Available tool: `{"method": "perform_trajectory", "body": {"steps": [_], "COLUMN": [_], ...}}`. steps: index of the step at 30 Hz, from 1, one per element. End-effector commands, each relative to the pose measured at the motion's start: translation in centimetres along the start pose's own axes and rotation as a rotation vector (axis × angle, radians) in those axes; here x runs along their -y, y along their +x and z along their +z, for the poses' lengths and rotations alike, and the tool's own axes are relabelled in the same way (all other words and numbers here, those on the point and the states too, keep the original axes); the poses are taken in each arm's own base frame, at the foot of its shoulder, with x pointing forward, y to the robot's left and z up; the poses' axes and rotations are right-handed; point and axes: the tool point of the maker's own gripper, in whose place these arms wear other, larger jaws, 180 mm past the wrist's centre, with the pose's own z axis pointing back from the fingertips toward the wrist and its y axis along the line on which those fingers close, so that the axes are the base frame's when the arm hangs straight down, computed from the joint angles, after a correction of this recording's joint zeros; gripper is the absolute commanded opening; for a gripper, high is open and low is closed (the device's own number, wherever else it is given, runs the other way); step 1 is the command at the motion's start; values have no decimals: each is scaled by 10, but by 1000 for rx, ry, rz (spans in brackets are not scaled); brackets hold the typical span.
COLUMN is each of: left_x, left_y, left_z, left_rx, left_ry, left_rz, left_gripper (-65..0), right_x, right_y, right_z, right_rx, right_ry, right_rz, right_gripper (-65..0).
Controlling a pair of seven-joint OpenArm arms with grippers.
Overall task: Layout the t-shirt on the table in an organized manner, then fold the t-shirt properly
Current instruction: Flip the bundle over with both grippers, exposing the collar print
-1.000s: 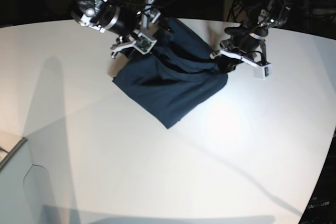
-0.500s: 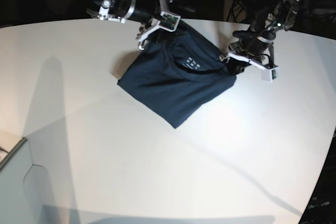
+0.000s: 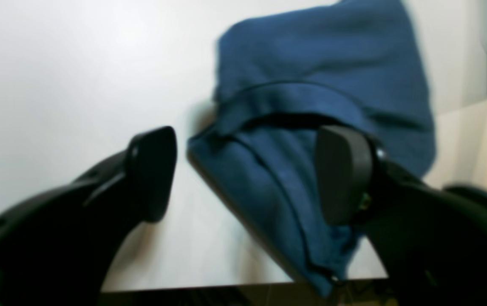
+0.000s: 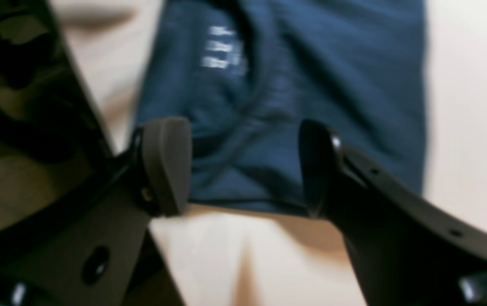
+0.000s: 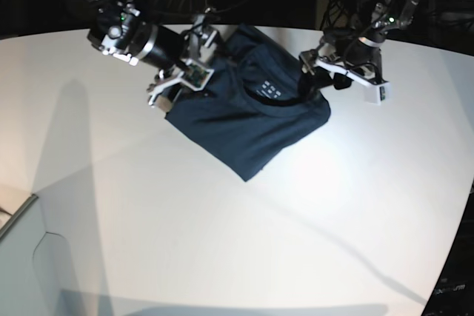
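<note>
Now, from the base view, the t-shirt [image 5: 248, 120] is lying folded into a compact dark navy block on the far part of the table [image 5: 244, 242], one corner pointing toward the camera and the round collar with its small white label [image 5: 270, 90] facing up near the far edge. The right gripper [image 5: 174, 83] is hovering at the shirt's left side, on this view's left, and the left gripper [image 5: 326, 72] is hanging over the shirt's right corner, on this view's right. Neither is lifting any cloth.

Moving to the left wrist view, the left gripper [image 3: 243, 174] is showing its two dark fingers [image 3: 152, 170] spread wide apart, released, with nothing pinched between them. The t-shirt [image 3: 324, 97] is lying on the white table [image 3: 77, 63] below; a folded edge with a seam is running between the fingers, and the right-hand finger is overlapping the fabric in the picture, though whether it is touching is unclear through the blur.

Finally, in the right wrist view, the right gripper [image 4: 243, 165] is also standing open, fingers [image 4: 167, 163] well apart and gripping nothing. The t-shirt [image 4: 332, 85] is filling the upper part of the picture, its white label [image 4: 222, 46] blurred, and its near edge is lying between the fingers in the picture.
</note>
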Motion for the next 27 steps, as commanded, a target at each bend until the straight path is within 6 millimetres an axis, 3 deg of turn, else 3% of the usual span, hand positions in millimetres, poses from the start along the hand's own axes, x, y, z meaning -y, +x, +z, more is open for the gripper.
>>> {"method": "perform_trajectory", "body": {"steps": [1,10,14,21,25,27], "left_x": [4,-7,-10,-23,-36,-31], "left_y": [7,-19,-35,-59,-70,-69], "left_z": [4,6,13,22,18,9], "left_rx": [25,-24,-54,-104,-129,-117], "left_ry": [-14,21,34,75,110,106], "left_rz": [3,36,55,66,84,104], "left_gripper": [-150,-150,-150,-148,-148,-147], "right_x": [9,93,123,139,143,145], "right_y": [17,38,34,18,10,4], "right_z": [1,8,5,-11,-25,-31], "right_rx": [56,114,105,65,49,36], "right_ry": [-11,-224,-265,-256,-241,-233], "right_rz": [7,-27,-43,-85,-131,-154], "right_gripper": [-251,-248,-248,-248,-249,-249]}}
